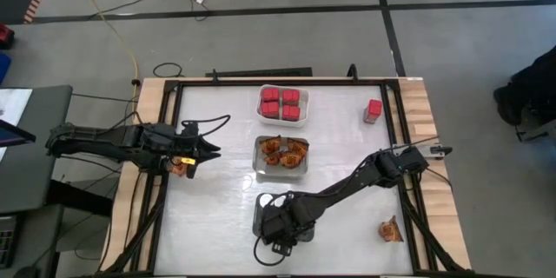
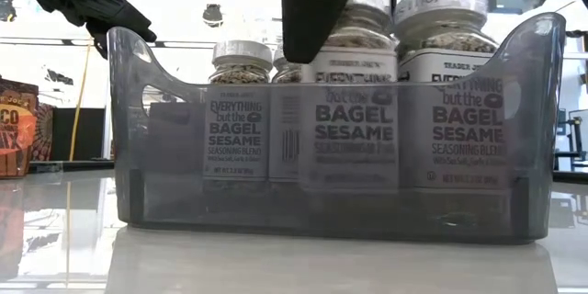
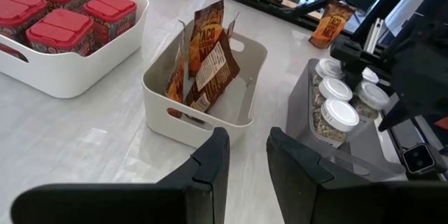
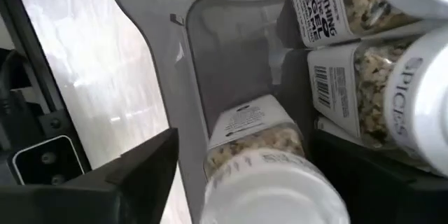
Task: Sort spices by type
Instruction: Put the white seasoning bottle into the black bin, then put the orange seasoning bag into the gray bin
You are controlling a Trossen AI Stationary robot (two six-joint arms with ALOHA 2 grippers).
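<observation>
My right gripper (image 4: pixel 245 143) points down into the dark grey tray (image 2: pixel 165 193) near the table's front edge. It is open, with one finger on each side of a white-lidded jar (image 4: pixel 269 189) that stands on the tray floor beside several other jars (image 2: pixel 354 119). A gap shows between one finger (image 4: pixel 140 171) and the jar. My left gripper (image 3: pixel 246 143) hovers at the table's left side, slightly open and holding nothing. Red boxes (image 1: pixel 281 102) fill the white tray (image 1: pixel 303 115) at the back. Orange-brown packets (image 3: pixel 206 63) stand in the middle tray (image 3: pixel 241 115).
A single red box (image 1: pixel 373 110) stands at the back right of the table. One packet (image 1: pixel 391 230) lies at the front right. The right arm (image 1: pixel 347 187) stretches across the table's right half. Bare table surface lies between the left gripper and the trays.
</observation>
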